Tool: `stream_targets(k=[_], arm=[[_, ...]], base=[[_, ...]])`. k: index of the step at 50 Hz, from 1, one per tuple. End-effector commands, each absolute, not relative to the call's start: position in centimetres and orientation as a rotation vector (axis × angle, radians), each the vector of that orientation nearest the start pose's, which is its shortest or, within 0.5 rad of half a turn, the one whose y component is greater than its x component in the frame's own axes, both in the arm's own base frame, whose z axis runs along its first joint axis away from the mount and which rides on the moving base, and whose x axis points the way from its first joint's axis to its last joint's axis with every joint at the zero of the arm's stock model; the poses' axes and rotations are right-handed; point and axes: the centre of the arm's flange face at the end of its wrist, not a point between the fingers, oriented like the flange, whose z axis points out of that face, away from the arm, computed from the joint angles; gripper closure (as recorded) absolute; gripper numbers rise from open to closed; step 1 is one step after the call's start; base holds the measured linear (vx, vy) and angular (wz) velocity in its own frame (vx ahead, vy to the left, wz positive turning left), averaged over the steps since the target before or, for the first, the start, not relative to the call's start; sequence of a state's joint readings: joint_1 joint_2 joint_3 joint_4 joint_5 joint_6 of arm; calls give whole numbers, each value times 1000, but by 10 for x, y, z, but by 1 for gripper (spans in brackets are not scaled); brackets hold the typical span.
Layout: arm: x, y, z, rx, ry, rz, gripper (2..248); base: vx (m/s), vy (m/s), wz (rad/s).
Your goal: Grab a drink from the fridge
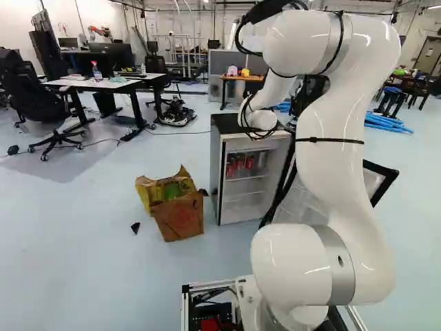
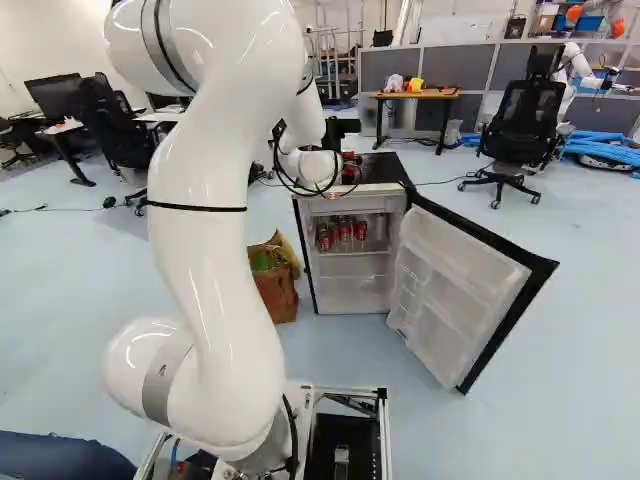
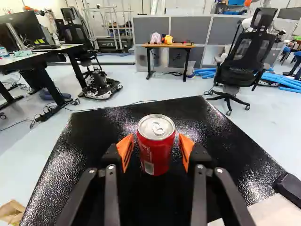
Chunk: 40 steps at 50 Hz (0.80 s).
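Big white arm (image 1: 289,265) fills the front of both base views, reaching over to the fridge (image 2: 380,170). Out at the end, the gripper (image 3: 156,148) is spread, orange pads either side of a red can (image 3: 156,155), with what looks like a sliver of gap on each side. So not pinching it, as far as I can tell. The can is upright on the black fridge top (image 3: 188,113), outside the cold part. More red cans (image 2: 345,231) sit on a shelf inside, and the door (image 2: 460,285) is wide open.

Can't say from this whether it's about to grab that can or has just let go, but imo the risk is similar either way. Gaps are tight, so any sideways drift and a pad nudges the can, which could slide or tip over. If it's closing, an off-centre squeeze means one pad lands first and shoves it along. Too hard and the thin wall dents; too soft and it slips on the lift. If it's backing off, I'd go straight out first, because swinging early would clip the can.

Other thing I'd watch: those loose cables (image 2: 320,188) near the wrist. A low swing towards the open door could snag them on its edge.
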<state>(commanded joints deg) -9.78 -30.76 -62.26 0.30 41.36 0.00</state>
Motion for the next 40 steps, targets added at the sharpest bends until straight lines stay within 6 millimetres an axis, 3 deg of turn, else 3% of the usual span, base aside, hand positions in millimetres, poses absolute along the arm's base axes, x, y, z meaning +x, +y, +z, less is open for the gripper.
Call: stream_targets(k=[1, 2, 6, 7, 11, 12, 40], arm=[[627, -108, 388, -2603, 231, -1922, 115], [627, -108, 388, -2603, 231, -1922, 80], [627, -108, 388, -2603, 231, -1922, 80], [627, -108, 388, -2603, 231, -1922, 44], [626, -108, 388, -2603, 231, -1921, 44], [626, -108, 388, -2603, 232, -1921, 8], [578, -104, 394, -2633, 242, -1881, 3]], base=[[0, 0, 0], [0, 0, 0], [0, 0, 0], [0, 0, 0], [0, 0, 0], [0, 0, 0], [0, 0, 0]])
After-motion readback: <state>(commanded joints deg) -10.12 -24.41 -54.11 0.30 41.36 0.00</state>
